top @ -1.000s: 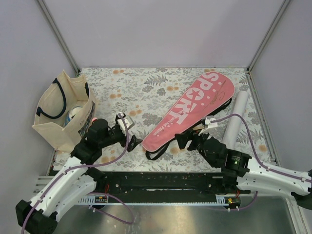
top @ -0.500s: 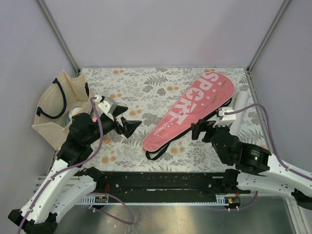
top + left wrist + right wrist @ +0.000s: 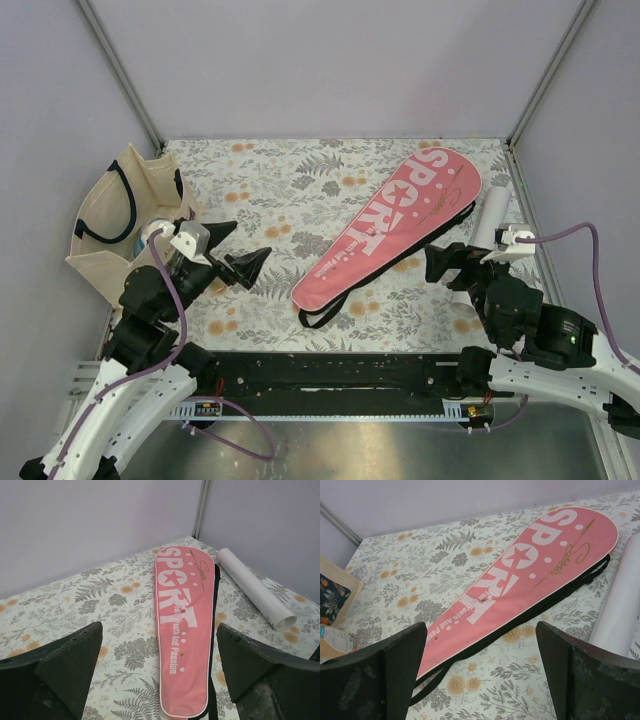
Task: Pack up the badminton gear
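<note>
Two grippers, both with jaws spread wide, gripping nothing. Left gripper [image 3: 245, 250] is hovering at 9 o'clock of the narrow end of the pink racket-shaped fabric cover [image 3: 390, 225], well apart from it. Right gripper [image 3: 445, 260] is hovering at 2 o'clock of that end, well apart from it. In each wrist view the cover is showing between the jaws, at 12 o'clock. Cover is lying flat on the floral-print table [image 3: 300, 175], narrow end at 7 o'clock, wide end at 1 o'clock. White lettering is reading "SPORT", smaller line "Youth And Passion"; gold script is too thin to read. Black strap [image 3: 318, 318] is trailing along the cover's edge. Long white tube [image 3: 488, 225] is lying just beside the cover at 3 o'clock. Beige tote bag with navy handles [image 3: 110, 240] is standing at 9 o'clock of the left gripper.
</note>
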Available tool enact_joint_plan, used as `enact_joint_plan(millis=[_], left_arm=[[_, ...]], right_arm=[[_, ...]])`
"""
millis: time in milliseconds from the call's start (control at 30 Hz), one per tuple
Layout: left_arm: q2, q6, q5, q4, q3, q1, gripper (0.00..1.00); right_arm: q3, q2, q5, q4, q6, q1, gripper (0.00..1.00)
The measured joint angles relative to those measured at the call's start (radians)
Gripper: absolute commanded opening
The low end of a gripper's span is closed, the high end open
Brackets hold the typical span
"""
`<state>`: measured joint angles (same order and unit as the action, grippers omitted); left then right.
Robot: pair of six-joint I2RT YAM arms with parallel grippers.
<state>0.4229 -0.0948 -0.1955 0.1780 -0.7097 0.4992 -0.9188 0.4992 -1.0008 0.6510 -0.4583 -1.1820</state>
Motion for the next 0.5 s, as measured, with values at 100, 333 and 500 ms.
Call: enact_joint_plan(millis=[100, 333, 500], left_arm=[[-0.018, -0.002, 0.010, -0.008, 0.029, 0.000, 0.99], [-0.016, -0.022, 0.018, 0.002, 0.034, 0.000, 0.99], [-0.016, -0.032, 0.017, 0.003, 0.034, 0.000, 0.99]], right_arm=[[0.013, -0.006, -0.005, -0.002, 0.012, 0.000, 0.99], [0.016, -0.011, -0.005, -0.003, 0.032, 0.000, 0.99], [0.016, -0.014, -0.004, -0.003, 0.036, 0.000, 0.99]])
